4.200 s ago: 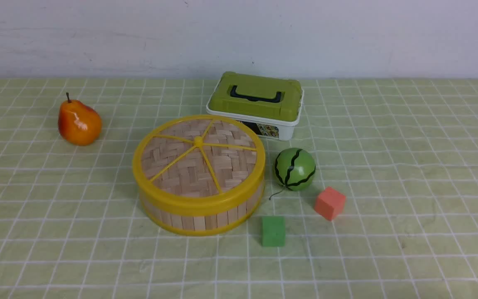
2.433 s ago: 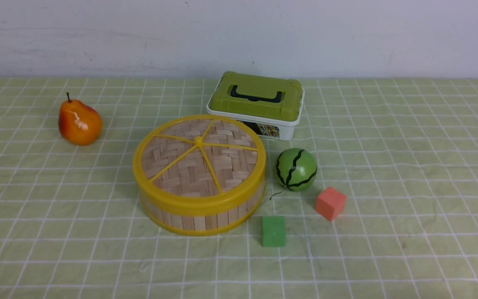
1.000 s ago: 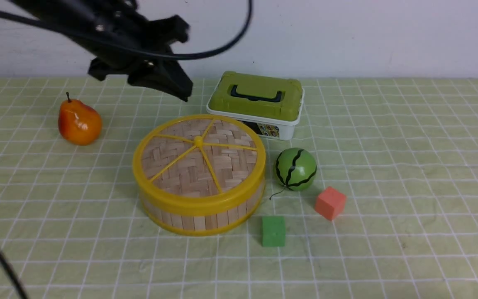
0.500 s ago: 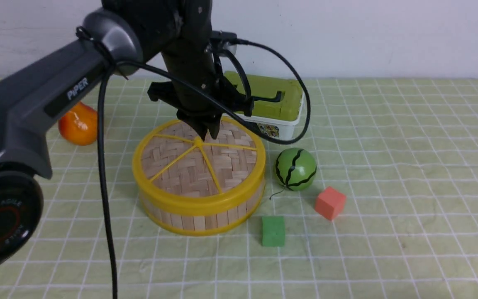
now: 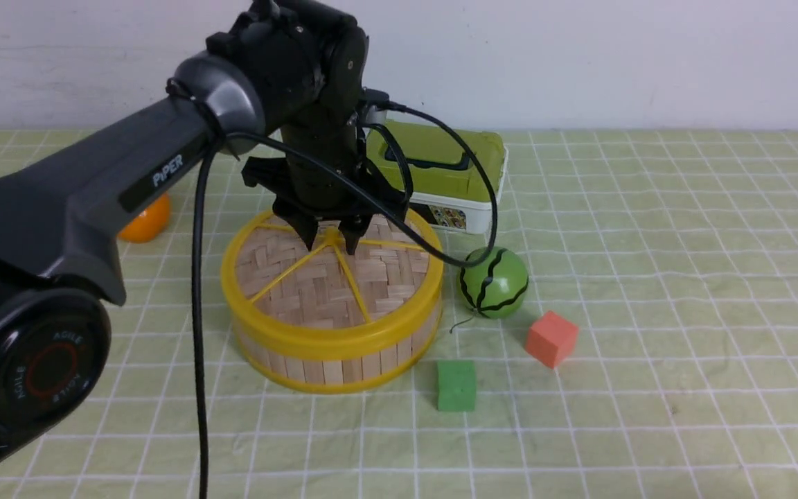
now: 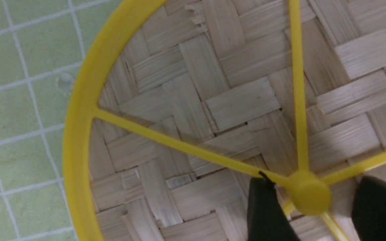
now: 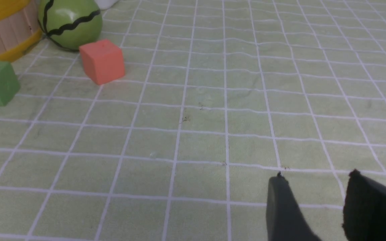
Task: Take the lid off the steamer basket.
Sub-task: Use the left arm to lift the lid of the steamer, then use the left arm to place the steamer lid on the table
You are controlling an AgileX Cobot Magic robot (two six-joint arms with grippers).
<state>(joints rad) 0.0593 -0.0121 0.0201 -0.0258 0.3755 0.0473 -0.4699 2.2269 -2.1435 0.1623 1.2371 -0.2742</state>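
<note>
Green cloth with a white grid covers the counter (image 5: 648, 277); plain pale wall (image 5: 579, 55) behind.

Left hand (image 5: 333, 242): points straight down over the middle of the lid (image 5: 323, 291). Fingers (image 6: 263, 211) spread, one on each side of the small centre knob (image 6: 308, 192), tips down near the woven surface. Wrist view: clear gap between the knob and one finger; the other finger sits close beside it. Nothing pinched.

Lid: directly under the left hand, seated flat on the steamer basket (image 5: 343, 364). Yellow rim sits level on the basket's top where visible.

Around the left hand:
- White box with green lid (image 5: 440, 173): just beyond it, slightly to its right, partly hidden by the wrist and a black cable (image 5: 472, 242).
- Watermelon ball (image 5: 494, 283): to its right, just beside the basket wall.
- Red cube (image 5: 550, 338): further right, nearer the robot.
- Green cube (image 5: 456, 385): nearer the robot, near the basket's right side.
- Orange fruit (image 5: 143, 220): to its left, mostly hidden behind the arm.

Right hand (image 7: 317, 174): seen only in its wrist view. Fingers apart, over bare cloth, empty. Cubes and ball lie well apart from it.
</note>
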